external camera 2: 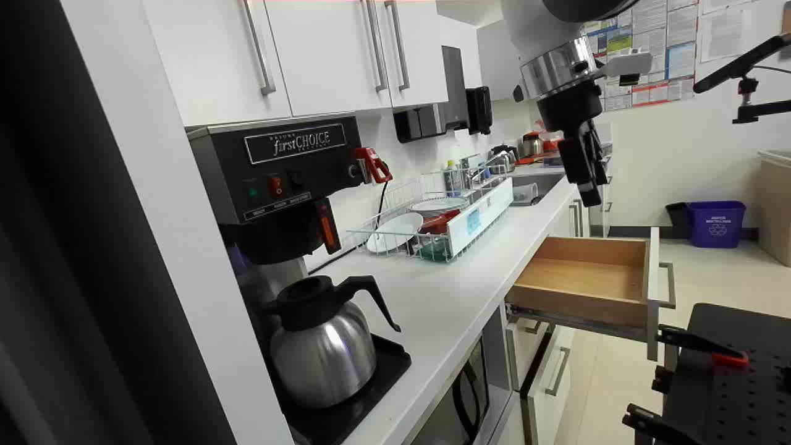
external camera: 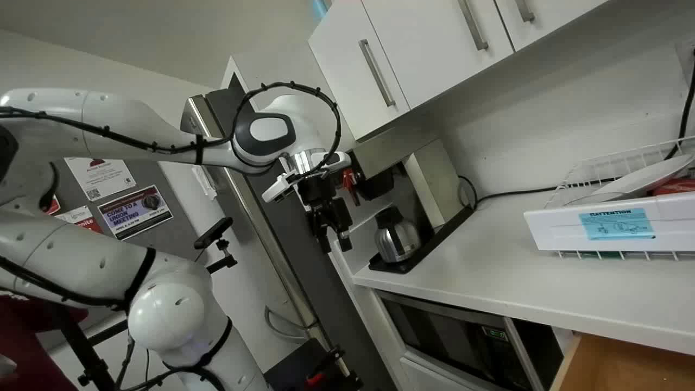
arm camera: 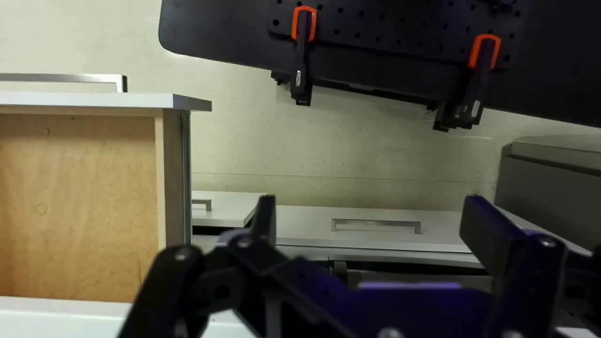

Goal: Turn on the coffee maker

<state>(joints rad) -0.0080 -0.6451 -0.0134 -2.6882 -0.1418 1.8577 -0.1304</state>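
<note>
Presumably the approach is the step in hand: on the white counter (external camera 2: 457, 278) stands the coffee maker (external camera 2: 278, 241), well apart from the jaws, while the gripper (arm camera: 371, 216) hangs with its fingers (arm camera: 488, 225) spread and nothing between them. Next, by the same judgement, those fingers need carrying across to the machine's overhanging black head (external camera 2: 324, 173), there to press. Beneath that head, likewise clear of the jaws, sits a silvery carafe (external camera 2: 324, 355), black-lidded and black-handled; smaller details are the firstCHOICE nameplate (external camera 2: 295, 143) and, least of all, the red rocker switch (external camera 2: 276, 185), the likely target, its setting indeterminate.
</note>
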